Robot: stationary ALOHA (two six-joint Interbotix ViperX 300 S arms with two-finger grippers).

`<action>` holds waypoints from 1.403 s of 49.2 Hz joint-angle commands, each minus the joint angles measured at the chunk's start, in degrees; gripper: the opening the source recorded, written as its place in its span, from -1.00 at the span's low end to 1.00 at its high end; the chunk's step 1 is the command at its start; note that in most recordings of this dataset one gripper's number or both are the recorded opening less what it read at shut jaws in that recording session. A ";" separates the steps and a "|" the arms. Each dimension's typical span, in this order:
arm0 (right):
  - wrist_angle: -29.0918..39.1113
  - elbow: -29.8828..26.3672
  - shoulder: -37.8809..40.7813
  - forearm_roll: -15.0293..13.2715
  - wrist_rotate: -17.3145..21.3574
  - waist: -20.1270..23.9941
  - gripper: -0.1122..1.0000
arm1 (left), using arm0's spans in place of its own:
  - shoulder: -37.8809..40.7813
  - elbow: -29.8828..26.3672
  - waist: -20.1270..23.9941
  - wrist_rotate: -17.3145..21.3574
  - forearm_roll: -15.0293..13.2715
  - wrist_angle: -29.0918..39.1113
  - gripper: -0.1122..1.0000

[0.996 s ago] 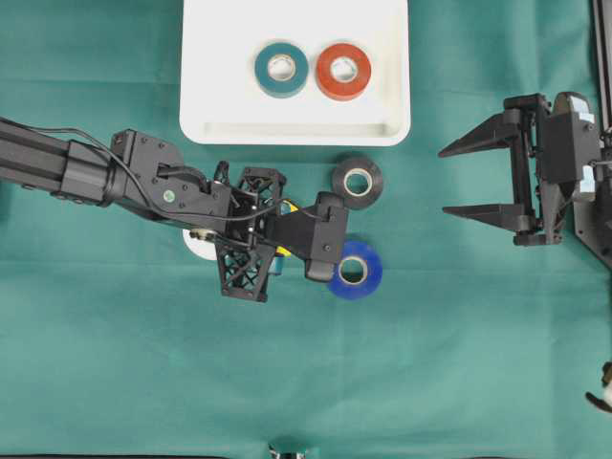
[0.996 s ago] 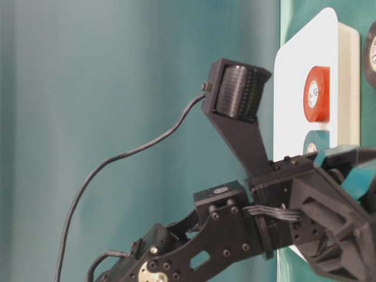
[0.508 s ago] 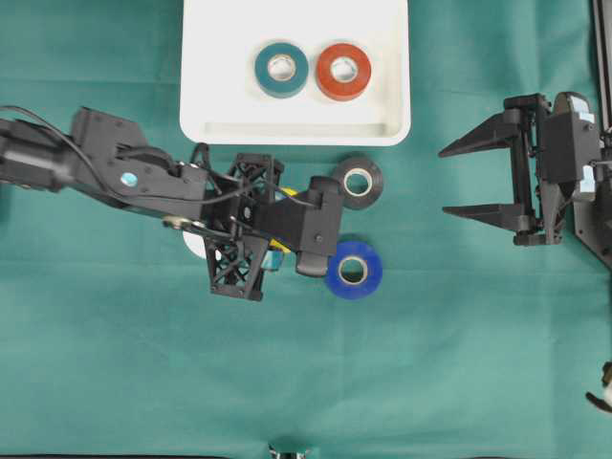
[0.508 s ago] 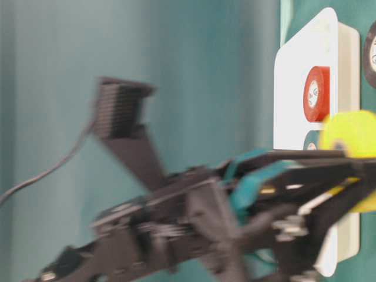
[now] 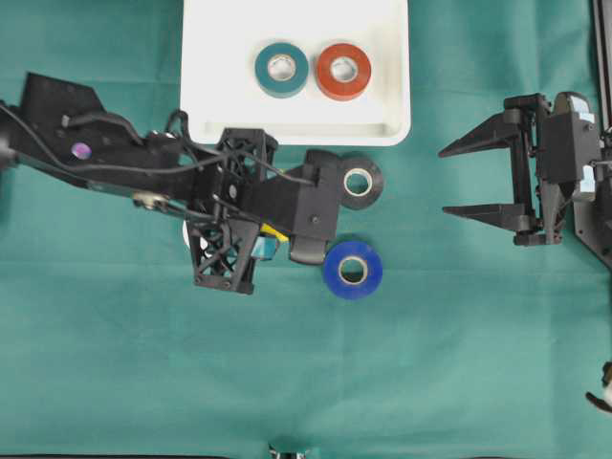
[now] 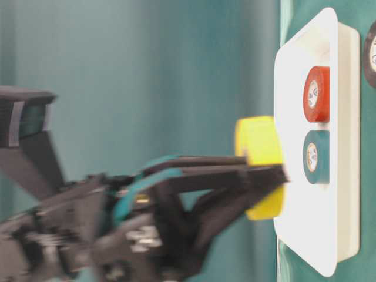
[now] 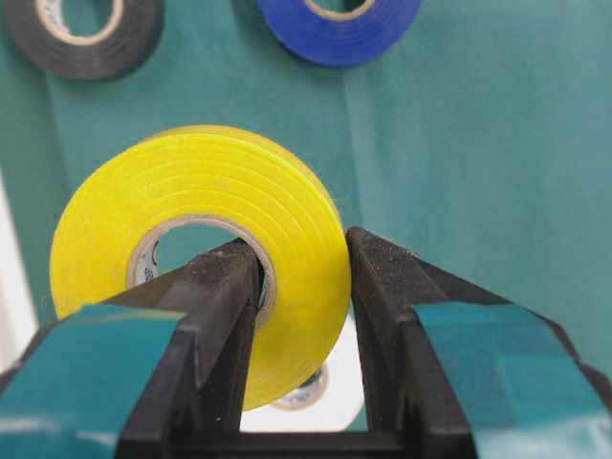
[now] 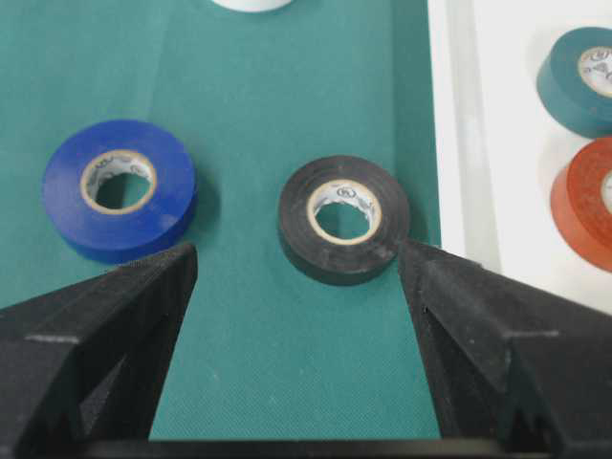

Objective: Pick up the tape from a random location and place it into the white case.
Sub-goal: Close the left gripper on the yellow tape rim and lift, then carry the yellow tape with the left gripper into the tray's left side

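Carry step: the left claw (image 7: 301, 287) grips the yellow vinyl tape roll (image 7: 206, 253) by its wall, clear of the green worktop (image 5: 430, 363). Next: travel over the shallow white plastic case (image 5: 215, 96), then release. The right claw (image 5: 483, 182) stands open.

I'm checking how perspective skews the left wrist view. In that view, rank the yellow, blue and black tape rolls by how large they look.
1. Yellow tape roll, by far the largest, but it is held in the left gripper right at the lens, so nearness inflates it.
2 and 3. Blue roll and black roll: both cut off at the top edge, so unranked.
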 commanded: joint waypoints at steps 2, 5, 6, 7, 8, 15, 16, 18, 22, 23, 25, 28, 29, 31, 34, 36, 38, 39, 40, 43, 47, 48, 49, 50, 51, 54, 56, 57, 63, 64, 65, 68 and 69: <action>-0.35 -1.49 0.00 -0.09 0.00 -0.09 0.67 | -4.04 -2.64 0.18 0.09 0.35 1.05 -0.37; -0.26 -1.49 0.00 -0.09 0.00 -0.09 0.67 | -5.45 -3.16 0.35 0.18 0.26 2.02 -0.37; -0.26 -1.41 0.00 -0.09 0.00 -0.09 0.67 | -5.89 -3.43 0.44 0.18 0.35 2.37 -0.37; -0.26 -1.41 0.00 -0.09 0.00 -0.09 0.67 | -6.33 -3.60 0.53 0.18 0.35 2.81 -0.37; -0.26 -1.49 0.00 -0.09 0.00 -0.09 0.67 | -6.77 -3.78 0.53 0.18 0.35 3.16 -0.37; -0.26 -1.49 0.00 -0.09 0.00 -0.09 0.67 | -9.40 -4.57 0.88 0.09 0.35 4.83 -0.37; -0.26 -1.41 0.00 -0.09 0.00 -0.09 0.67 | -9.67 -4.48 0.97 0.09 0.26 4.83 -0.37; -0.35 -1.41 0.00 -0.09 0.00 -0.09 0.67 | -9.93 -4.22 1.05 0.09 0.35 4.83 -0.37; -0.44 -1.49 0.00 -0.09 -0.09 -0.09 0.67 | -10.02 -3.78 1.23 0.00 0.35 4.83 -0.37; -0.44 -1.41 0.00 -0.09 -0.09 -0.09 0.67 | -10.02 -3.78 1.32 0.00 0.35 4.83 -0.37; -0.44 -1.49 0.00 -0.18 -0.09 -0.09 0.67 | -10.11 -3.78 1.32 0.00 0.35 4.83 -0.37; -0.44 -1.49 0.00 -0.09 -0.09 -0.09 0.67 | -10.11 -3.78 1.32 0.00 0.35 4.83 -0.37; -0.44 -1.49 0.00 -0.09 -0.09 -0.09 0.67 | -10.11 -3.78 1.32 0.00 0.35 4.83 -0.37; -0.44 -1.41 0.00 -0.09 -0.09 -0.09 0.67 | -10.11 -3.78 1.32 0.00 0.35 4.83 -0.37; -0.44 -1.41 0.00 -0.09 -0.09 -0.09 0.67 | -10.11 -3.78 1.41 0.00 0.35 4.83 -0.37; -0.53 -1.41 0.00 -0.09 -0.09 -0.09 0.67 | -10.11 -3.78 1.32 0.00 0.35 4.75 -0.37; -0.44 -1.49 0.00 -0.09 -0.09 -0.09 0.67 | -10.11 -3.69 1.32 0.00 0.35 4.75 -0.37; -0.44 -1.49 0.00 -0.09 -0.09 -0.09 0.67 | -10.11 -3.69 1.32 0.00 0.35 4.83 -0.37; -0.53 -1.49 0.00 -0.09 -0.09 -0.09 0.67 | -10.20 -3.69 1.32 0.00 0.35 4.75 -0.37; -0.44 -1.49 0.00 -0.09 -0.09 -0.09 0.67 | -10.20 -3.60 1.32 0.00 0.35 4.75 -0.37; -0.44 -1.41 0.00 -0.09 -0.09 -0.09 0.67 | -10.20 -3.60 1.32 0.00 0.35 4.83 -0.37; -0.44 -1.49 0.00 -0.09 -0.09 -0.09 0.67 | -10.20 -3.60 1.32 0.00 0.35 4.75 -0.37; -0.44 -1.49 0.00 -0.09 -0.09 -0.09 0.67 | -10.20 -3.60 1.32 0.00 0.35 4.75 -0.37; -0.44 -1.49 0.00 -0.09 -0.09 -0.09 0.67 | -10.20 -3.60 1.32 0.00 0.35 4.75 -0.37; -0.35 -1.49 0.00 -0.09 -0.09 -0.09 0.67 | -10.20 -3.60 1.32 0.00 0.35 4.75 -0.37; -0.26 -1.41 0.00 -0.09 -0.09 -0.09 0.67 | -10.20 -3.69 1.32 0.00 0.35 4.75 -0.37; -0.26 -1.49 0.00 -0.09 -0.09 -0.09 0.67 | -10.11 -3.60 1.32 0.00 0.26 4.83 -0.37; -0.26 -1.49 0.00 -0.09 0.00 -0.09 0.67 | -10.20 -3.60 1.32 0.00 0.35 4.75 -0.37; -0.26 -1.49 0.00 -0.09 -0.09 -0.09 0.67 | -10.20 -3.60 2.02 0.00 0.35 4.83 -0.37; -0.26 -1.49 0.00 -0.09 -0.09 -0.09 0.67 | -10.20 -3.60 2.20 0.00 0.35 4.83 -0.37; -0.26 -1.49 0.00 -0.09 -0.09 -0.09 0.67 | -10.20 -3.60 2.46 0.00 0.26 4.83 -0.37; -0.26 -1.41 0.00 -0.09 -0.09 -0.09 0.67 | -10.20 -3.52 3.16 0.00 0.35 4.92 -0.37; -0.26 -1.41 0.00 -0.09 -0.09 -0.09 0.67 | -10.20 -3.43 3.52 0.00 0.35 4.92 -0.37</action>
